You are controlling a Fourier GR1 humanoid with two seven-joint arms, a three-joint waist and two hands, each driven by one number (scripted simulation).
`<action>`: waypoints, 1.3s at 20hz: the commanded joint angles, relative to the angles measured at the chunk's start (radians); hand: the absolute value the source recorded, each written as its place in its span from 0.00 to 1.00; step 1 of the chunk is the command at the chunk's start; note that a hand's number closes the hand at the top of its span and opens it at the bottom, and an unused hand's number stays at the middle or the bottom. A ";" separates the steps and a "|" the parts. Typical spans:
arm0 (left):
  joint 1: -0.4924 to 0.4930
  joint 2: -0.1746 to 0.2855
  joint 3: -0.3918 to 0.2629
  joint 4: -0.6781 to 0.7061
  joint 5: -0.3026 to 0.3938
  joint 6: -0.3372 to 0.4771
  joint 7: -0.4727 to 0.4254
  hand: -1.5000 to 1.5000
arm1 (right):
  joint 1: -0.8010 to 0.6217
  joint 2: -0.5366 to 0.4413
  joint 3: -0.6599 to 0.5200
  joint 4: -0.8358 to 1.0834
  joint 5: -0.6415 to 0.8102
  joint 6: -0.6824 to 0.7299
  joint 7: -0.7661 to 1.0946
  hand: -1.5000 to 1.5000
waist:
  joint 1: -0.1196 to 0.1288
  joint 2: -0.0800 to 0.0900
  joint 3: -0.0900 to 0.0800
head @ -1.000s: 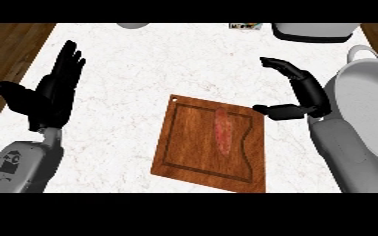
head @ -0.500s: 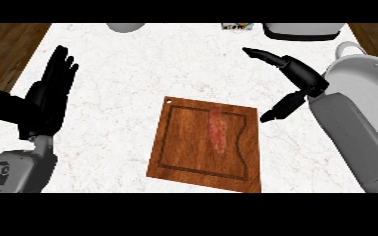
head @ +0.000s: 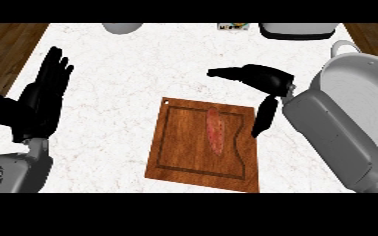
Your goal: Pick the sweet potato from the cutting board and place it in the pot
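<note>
A long reddish sweet potato (head: 215,132) lies lengthwise on the wooden cutting board (head: 184,155) in the middle of the white counter. My right hand (head: 263,81) hovers over the board's upper right corner, open, fingers stretched to the left and thumb pointing down beside the board's right edge, apart from the sweet potato. The grey pot (head: 353,67) shows at the right edge, partly hidden behind my right forearm. My left hand (head: 43,100) rests open at the left edge, fingers up.
A grey round object (head: 122,27) sits at the counter's far edge, a white appliance (head: 299,29) at the far right, and a small item (head: 233,26) between them. Wooden floor shows beyond the counter's left and right ends.
My right hand has moved left and slightly down toward the board's corner. The left hand has barely shifted.
</note>
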 commanded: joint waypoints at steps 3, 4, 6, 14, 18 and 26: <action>-0.005 -0.001 0.018 -0.041 -0.019 -0.011 0.062 0.50 | 0.060 0.050 0.019 -0.149 0.050 0.081 0.186 0.00 | -0.007 0.002 0.001; 0.072 0.007 0.015 -0.133 -0.019 0.002 0.068 0.50 | 0.082 0.076 0.038 -0.173 0.046 0.083 0.236 0.00 | -0.002 -0.001 0.001; -0.003 -0.041 0.018 -0.039 -0.065 0.001 0.046 0.50 | 0.051 0.075 -0.029 -0.073 0.106 0.102 0.137 0.00 | -0.001 0.005 0.001; 0.048 -0.056 0.045 -0.063 -0.067 -0.057 0.043 0.50 | 0.154 0.176 0.010 -0.180 0.221 0.085 0.298 0.00 | 0.000 0.004 0.001; -0.011 -0.047 0.104 -0.044 -0.050 -0.087 0.091 0.50 | 0.208 0.139 -0.030 -0.207 0.290 0.076 0.250 0.00 | -0.005 0.004 0.001; -0.011 -0.083 0.157 0.044 -0.072 -0.142 -0.001 0.50 | 0.155 0.255 -0.058 -0.014 0.416 0.032 0.146 0.00 | -0.001 0.006 0.001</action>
